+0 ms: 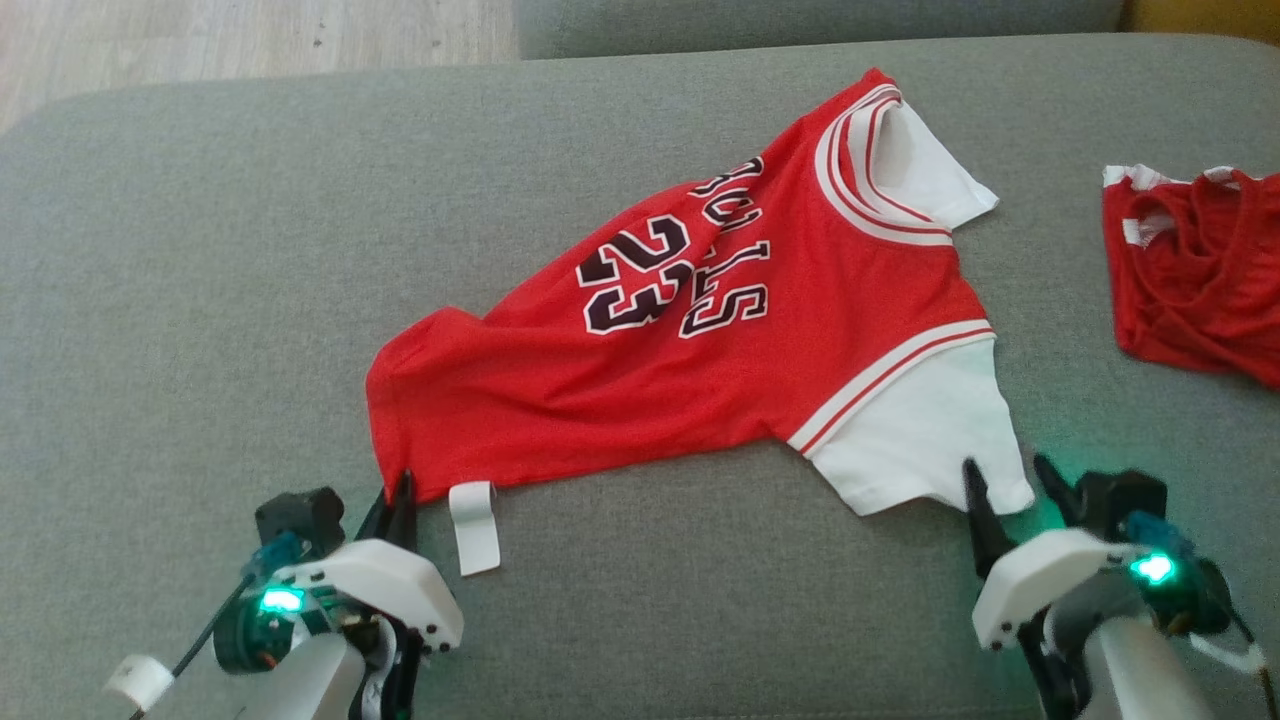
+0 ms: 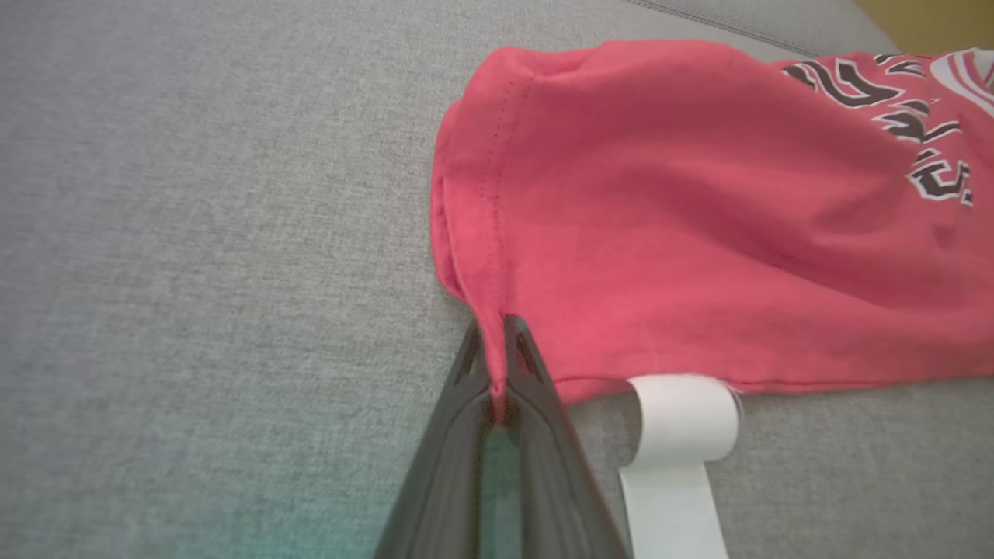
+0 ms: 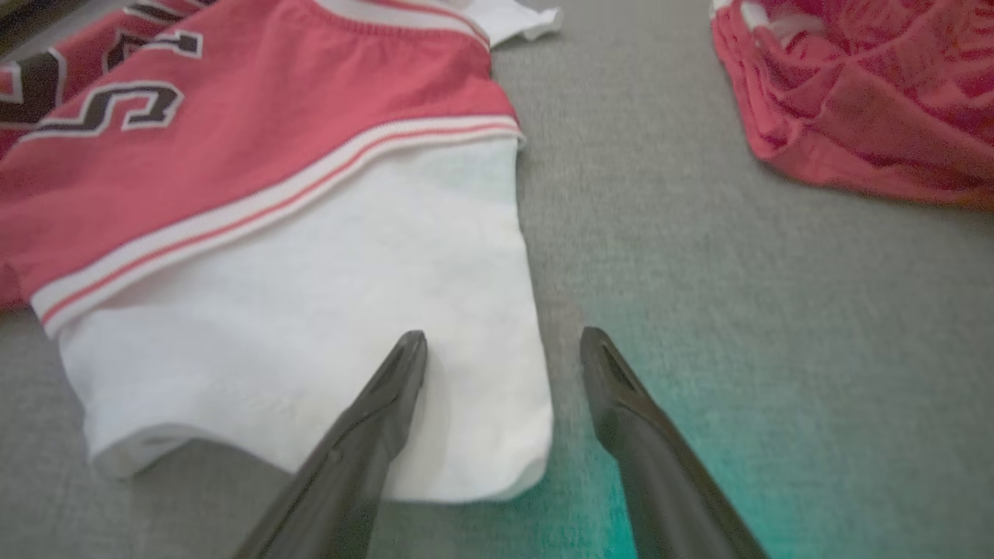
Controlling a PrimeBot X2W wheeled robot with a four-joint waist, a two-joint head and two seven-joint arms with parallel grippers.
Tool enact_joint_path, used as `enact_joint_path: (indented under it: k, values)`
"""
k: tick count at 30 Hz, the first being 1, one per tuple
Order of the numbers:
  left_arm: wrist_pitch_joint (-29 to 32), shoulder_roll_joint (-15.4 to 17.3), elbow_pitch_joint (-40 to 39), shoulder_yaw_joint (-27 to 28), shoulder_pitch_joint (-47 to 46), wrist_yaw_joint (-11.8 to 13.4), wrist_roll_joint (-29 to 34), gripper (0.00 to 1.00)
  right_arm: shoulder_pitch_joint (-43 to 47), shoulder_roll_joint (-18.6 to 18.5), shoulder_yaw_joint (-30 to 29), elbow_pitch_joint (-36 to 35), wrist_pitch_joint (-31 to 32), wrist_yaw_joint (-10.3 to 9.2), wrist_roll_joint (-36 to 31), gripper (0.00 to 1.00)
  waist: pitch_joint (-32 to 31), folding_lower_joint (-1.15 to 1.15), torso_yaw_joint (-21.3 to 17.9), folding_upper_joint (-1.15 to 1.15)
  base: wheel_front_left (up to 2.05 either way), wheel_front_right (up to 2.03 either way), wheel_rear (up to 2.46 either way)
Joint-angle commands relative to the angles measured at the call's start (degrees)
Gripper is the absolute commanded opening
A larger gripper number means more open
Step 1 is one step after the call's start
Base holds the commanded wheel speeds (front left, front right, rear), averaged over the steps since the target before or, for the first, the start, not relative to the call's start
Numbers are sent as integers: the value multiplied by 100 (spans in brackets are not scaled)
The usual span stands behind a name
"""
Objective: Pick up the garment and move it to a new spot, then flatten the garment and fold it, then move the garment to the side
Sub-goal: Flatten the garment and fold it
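Left wrist view shows left fingers (image 2: 536, 388) pinching the garment's (image 2: 699, 233) hem (image 2: 475, 233); right fingers (image 3: 373, 419) gape astride its sleeve (image 3: 311, 310) edge.

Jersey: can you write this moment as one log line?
left gripper: shut on jersey hem corner | right gripper: open, over white sleeve edge | jersey: lying on grey cushion

**Reds, whites and a grey ground**

The jersey (image 1: 700, 390) was bright red, with white short sleeves (image 1: 920, 440) joined by red-and-white striped trim (image 1: 890, 375). Its chest letters (image 1: 725, 300) and the number 23 (image 1: 635, 275) were black with white outlines. A plain white label (image 1: 475, 525) showed at its hem. The shorts (image 1: 1200, 290) were red with touches of white. The sofa cushion (image 1: 200, 300) was flecked grey. The left gripper (image 1: 400, 492) and right gripper (image 1: 1004, 468) had black fingers, white housings and green lights.
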Motion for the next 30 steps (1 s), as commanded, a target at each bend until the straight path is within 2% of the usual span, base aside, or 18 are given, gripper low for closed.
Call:
enact_joint_path:
  k: [1,5,6,8,9,10,11,21,30]
  values:
    - [-96,100,-204,171,-94,22,36,0,94,-31,219,-180,61,-4,48,100,3,0,-8,0,0,0,0]
    - [-101,118,-276,172,-85,41,25,0,257,-31,366,-180,280,-4,177,100,22,0,-35,0,0,0,0]
    - [-101,122,-291,172,-85,44,22,0,271,-31,397,-174,324,-4,187,93,29,0,-43,0,0,0,0]
    - [-100,130,-320,172,-93,59,20,0,260,-31,486,-106,392,-4,252,46,46,0,-58,0,0,0,0]
    - [-100,130,-320,172,-93,59,20,0,260,-31,486,-106,392,-4,252,46,46,0,-58,0,0,0,0]
    - [-99,134,-333,174,-98,67,18,0,237,-31,542,-64,433,-4,287,30,53,0,-66,0,0,0,0]
    - [-100,138,-346,176,-103,73,16,0,204,-31,592,-26,469,-4,297,0,58,0,-73,0,0,0,0]
    - [-296,207,-500,242,-126,60,-10,0,-249,-31,596,-37,46,-4,740,0,-148,0,-78,0,0,0,0]
    - [-391,287,-1487,578,-210,-114,-384,0,-551,-31,415,-1230,-377,-4,1091,0,-565,0,-83,0,0,0,0]
